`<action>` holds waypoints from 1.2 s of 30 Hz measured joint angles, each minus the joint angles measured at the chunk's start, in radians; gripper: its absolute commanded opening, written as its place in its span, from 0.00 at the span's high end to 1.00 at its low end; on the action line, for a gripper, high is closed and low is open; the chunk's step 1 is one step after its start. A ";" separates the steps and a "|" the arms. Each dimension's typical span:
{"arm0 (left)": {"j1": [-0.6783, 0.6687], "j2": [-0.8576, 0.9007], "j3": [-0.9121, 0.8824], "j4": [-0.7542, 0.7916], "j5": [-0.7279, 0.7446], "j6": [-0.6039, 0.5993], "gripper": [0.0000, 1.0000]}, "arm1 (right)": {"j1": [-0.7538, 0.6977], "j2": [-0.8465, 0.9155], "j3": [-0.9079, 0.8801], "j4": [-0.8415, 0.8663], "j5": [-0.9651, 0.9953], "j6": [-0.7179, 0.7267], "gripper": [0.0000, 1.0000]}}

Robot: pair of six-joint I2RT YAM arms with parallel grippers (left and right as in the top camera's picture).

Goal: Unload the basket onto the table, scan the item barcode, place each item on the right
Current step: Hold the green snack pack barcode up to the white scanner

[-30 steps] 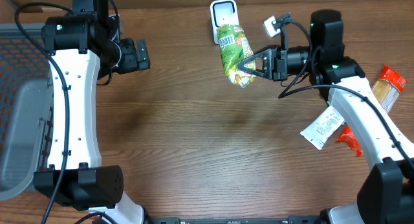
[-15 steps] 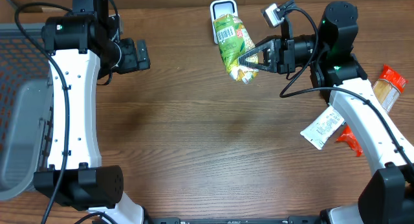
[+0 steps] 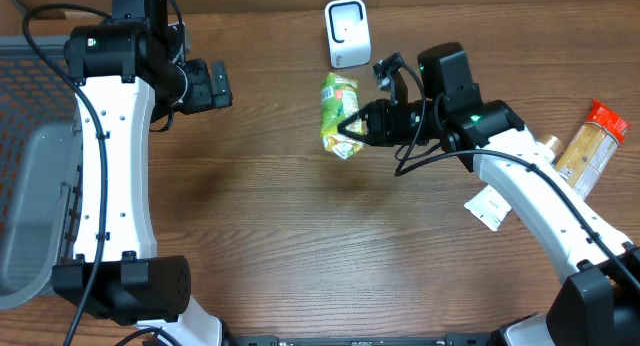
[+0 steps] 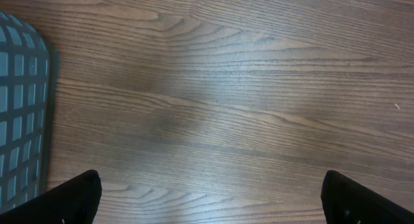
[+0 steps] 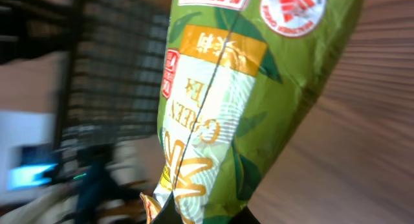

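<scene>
While L gripper [image 3: 216,84] gapes wide, R gripper [image 3: 349,128] clamps green tea pkt [image 3: 338,99] near scanner [image 3: 346,31].

In the right wrist view the green pouch [image 5: 213,101] is cut off by the top edge, and everything behind it is blurred. Of the right gripper [image 5: 204,217] only dark tips are seen at the bottom edge. From overhead, the pouch's print is too small to be read, the white packet [image 3: 487,208] near the right edge of the desk [image 3: 300,246] is partly hidden under the right arm [image 3: 540,196], and the basket [image 3: 30,186] is cut off by the left edge.
</scene>
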 measured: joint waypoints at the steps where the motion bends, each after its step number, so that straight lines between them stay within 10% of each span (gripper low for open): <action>1: 0.000 0.000 0.000 0.000 0.000 0.000 0.00 | 0.000 0.001 0.013 -0.042 0.060 -0.024 0.96; 8: 0.000 0.000 0.000 0.000 0.000 0.000 0.01 | 0.031 0.011 0.234 -0.200 0.571 -0.219 0.96; 23: 0.000 0.000 0.000 0.000 0.000 0.000 0.00 | 0.154 0.244 0.284 0.427 1.268 -0.845 0.96; 36: 0.000 0.000 0.000 0.000 0.000 0.000 0.00 | 0.151 0.597 0.284 0.850 1.398 -1.336 0.96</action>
